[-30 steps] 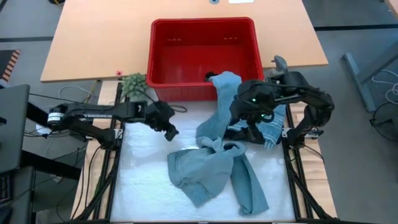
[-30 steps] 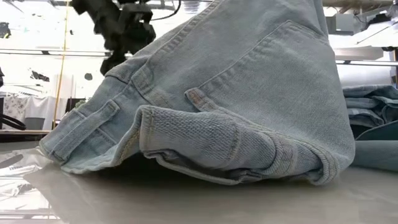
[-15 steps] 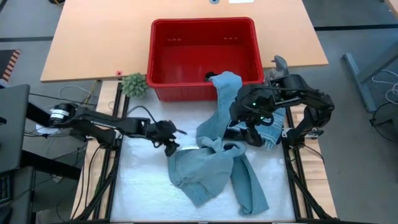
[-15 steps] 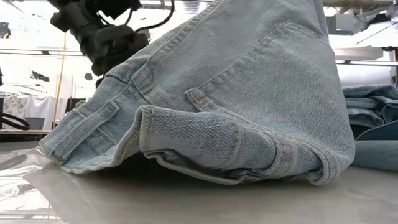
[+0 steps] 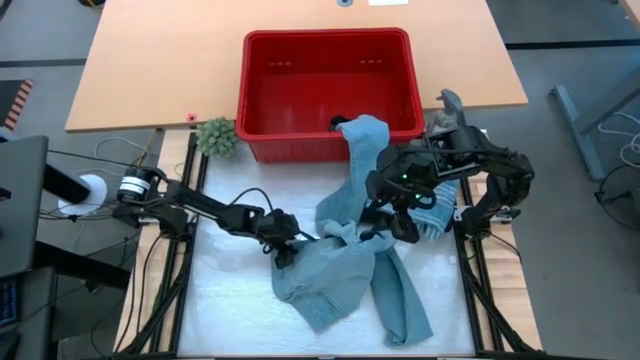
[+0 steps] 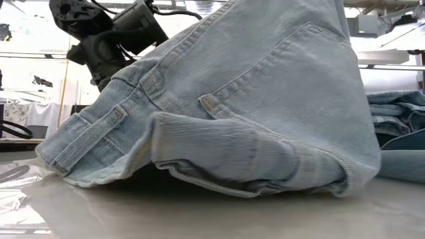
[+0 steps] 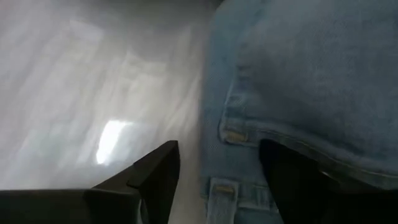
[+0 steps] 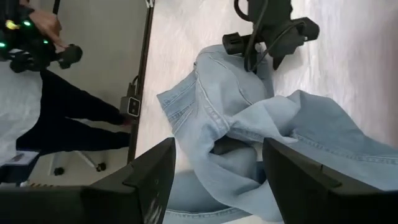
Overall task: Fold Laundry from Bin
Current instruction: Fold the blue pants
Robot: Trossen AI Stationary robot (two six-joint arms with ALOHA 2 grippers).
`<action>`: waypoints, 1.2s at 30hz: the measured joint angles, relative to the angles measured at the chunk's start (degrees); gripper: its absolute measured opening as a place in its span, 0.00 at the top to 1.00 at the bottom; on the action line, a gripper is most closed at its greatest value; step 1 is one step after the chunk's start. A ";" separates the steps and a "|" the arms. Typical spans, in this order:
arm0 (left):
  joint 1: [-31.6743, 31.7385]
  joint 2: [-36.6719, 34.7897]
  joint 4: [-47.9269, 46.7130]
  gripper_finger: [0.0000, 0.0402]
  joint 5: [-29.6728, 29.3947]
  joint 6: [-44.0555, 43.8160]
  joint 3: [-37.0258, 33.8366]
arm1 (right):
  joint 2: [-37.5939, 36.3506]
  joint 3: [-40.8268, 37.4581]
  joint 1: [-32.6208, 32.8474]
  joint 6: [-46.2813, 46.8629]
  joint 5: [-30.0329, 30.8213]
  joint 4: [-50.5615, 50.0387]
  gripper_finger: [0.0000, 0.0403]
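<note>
Surface: white padded work surface (image 5: pixel 225 290) in front of a tan tabletop, and I'm watching both arms over it from above.
Bin: red bin (image 5: pixel 262 100) sits at twelve o'clock on the tan top; I can see no other garment inside it from here.
Laundry: light blue jeans (image 5: pixel 345 275) lie crumpled at the centre of the surface, one leg trailing up over the bin's near rim toward one o'clock.
Second piece: a blue-grey striped cloth (image 5: pixel 440 212) rests at three o'clock, partly under my right arm.
Plant: small green plant (image 5: pixel 217 136) at eleven o'clock, beside the bin, out of the way.
Left gripper: left gripper (image 5: pixel 283 243) is at the nine o'clock edge of the jeans, jaws standing wide, one each side of the waistband (image 7: pixel 239 158) with its belt loops, nothing clamped.
Right gripper: right gripper (image 5: pixel 392 222) hangs above the jeans at two o'clock, jaws wide, empty.
Handling: denim looks heavy and floppy yet stiff at seams; I expect it to drag, not slide.
Hold: I'd take the thick waistband, which should not slip.
</note>
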 joint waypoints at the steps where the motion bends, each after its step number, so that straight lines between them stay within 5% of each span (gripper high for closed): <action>1: 0.00 0.72 -0.03 0.46 1.15 0.16 0.02 | 0.00 0.00 0.04 0.05 0.02 0.04 0.34; 5: -0.80 1.32 -1.12 0.61 2.36 -2.22 0.21 | 0.00 0.00 0.30 0.94 0.02 0.03 0.34; 9: -1.51 0.21 -4.88 0.92 2.39 -5.35 0.19 | 0.02 0.00 0.26 2.70 2.02 0.02 0.34; 15: -1.74 -9.55 -19.40 0.98 3.75 -12.45 0.83 | 0.02 0.00 -1.14 2.89 22.14 0.03 0.34; 19: -2.66 -21.59 -35.12 0.98 -2.64 -14.99 6.76 | 0.04 0.00 -4.84 1.02 28.40 0.21 0.34; 27: -7.33 -38.12 -61.94 0.98 -16.68 -26.00 24.16 | 0.04 -4.82 -12.57 -5.48 23.89 7.09 0.34; 36: -16.87 -36.37 -73.08 0.98 -17.67 -29.17 44.91 | 1.72 -17.71 -17.95 -23.91 10.31 26.68 0.34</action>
